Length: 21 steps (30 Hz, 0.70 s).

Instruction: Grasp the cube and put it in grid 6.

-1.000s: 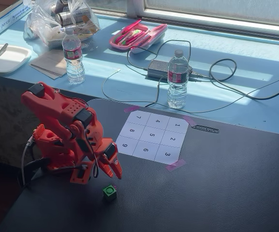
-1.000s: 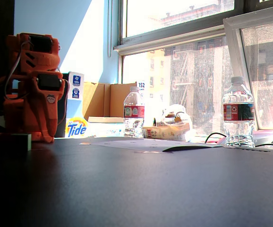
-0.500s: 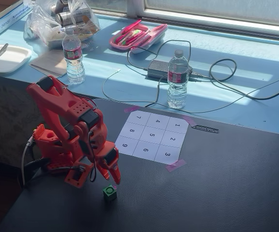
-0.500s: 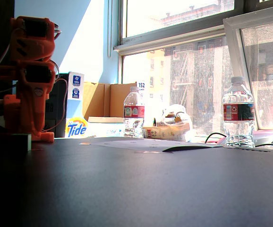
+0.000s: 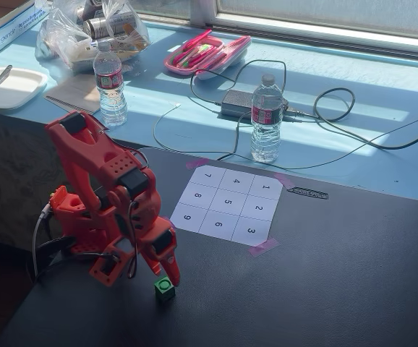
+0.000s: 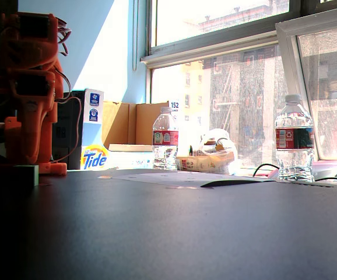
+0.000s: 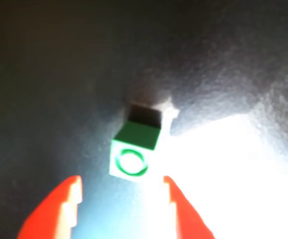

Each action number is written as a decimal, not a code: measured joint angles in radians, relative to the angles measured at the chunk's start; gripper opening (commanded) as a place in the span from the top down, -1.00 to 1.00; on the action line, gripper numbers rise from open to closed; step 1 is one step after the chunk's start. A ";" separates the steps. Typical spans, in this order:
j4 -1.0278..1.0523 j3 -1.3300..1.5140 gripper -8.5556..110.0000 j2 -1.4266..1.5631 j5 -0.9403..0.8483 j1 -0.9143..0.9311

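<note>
A small green cube with a round stud on top sits on the dark table, near its front edge in a fixed view. In the wrist view the cube lies just ahead of my gripper, between the lines of the two orange fingertips, apart from both. My orange gripper is open and empty, pointing down just above the cube. A white paper grid with cells 1 to 9 is taped behind it; cell 6 is in its front row. In another fixed view the cube sits below the arm.
Two water bottles stand on the blue ledge behind the table, with a power adapter and cables, a pink case, a plastic bag of cans and a white plate. A small dark label lies right of the grid.
</note>
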 measured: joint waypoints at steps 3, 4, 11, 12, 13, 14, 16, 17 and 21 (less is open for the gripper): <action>0.003 0.000 0.38 -0.014 0.000 0.015; 0.003 0.000 0.38 -0.015 0.000 0.012; 0.000 0.000 0.38 -0.041 0.000 0.026; -0.011 0.000 0.38 -0.048 0.000 0.025; -0.021 0.000 0.38 -0.054 0.000 0.026; -0.028 0.000 0.38 -0.058 0.000 0.026; -0.038 0.000 0.38 -0.074 0.000 0.031; -0.044 0.000 0.38 -0.083 0.000 0.035; -0.066 0.000 0.40 -0.121 0.000 0.048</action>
